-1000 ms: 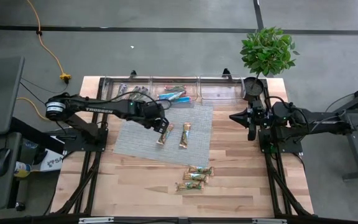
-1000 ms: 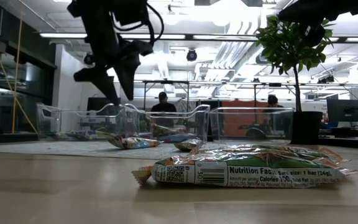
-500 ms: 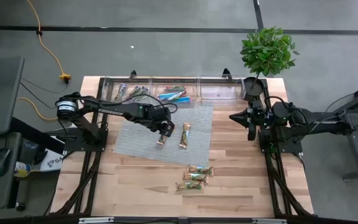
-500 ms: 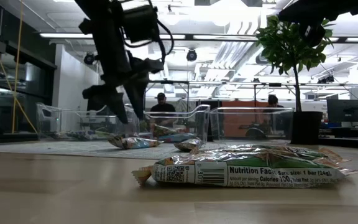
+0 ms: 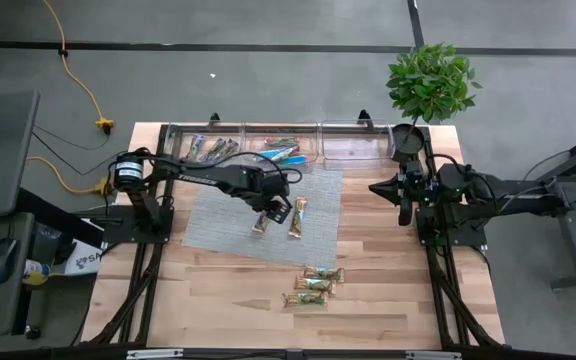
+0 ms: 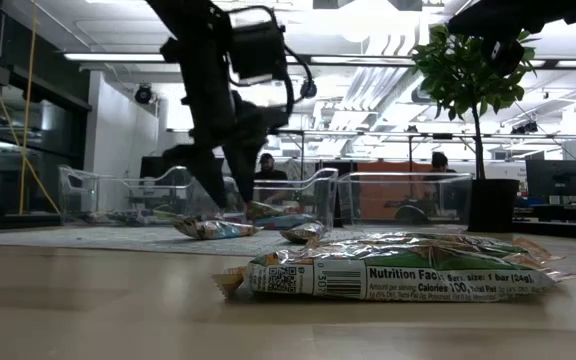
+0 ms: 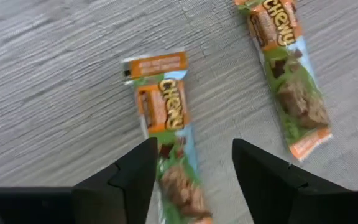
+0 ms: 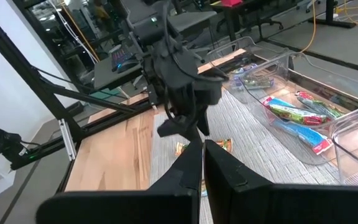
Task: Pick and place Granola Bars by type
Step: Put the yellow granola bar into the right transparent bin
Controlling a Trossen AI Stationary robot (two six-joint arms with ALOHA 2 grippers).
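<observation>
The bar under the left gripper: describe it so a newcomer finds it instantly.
Start at the grey mat in front of the clear bins. Two granola bars lie on it side by side. It is the one nearer the left arm, framed by the open left gripper; the other bar lies clear.

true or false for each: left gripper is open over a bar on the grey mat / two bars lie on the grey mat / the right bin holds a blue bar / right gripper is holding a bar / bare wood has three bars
1. The left gripper is open over a granola bar on the grey mat. True.
2. Two bars lie on the mat. True; the other bar lies beside it.
3. The right bin holds a blue bar. False; it looks empty, and the blue bar is in the middle bin.
4. The right gripper holds a bar. False; its fingers are shut on nothing.
5. Three bars lie on bare wood. True, near the front.
</observation>
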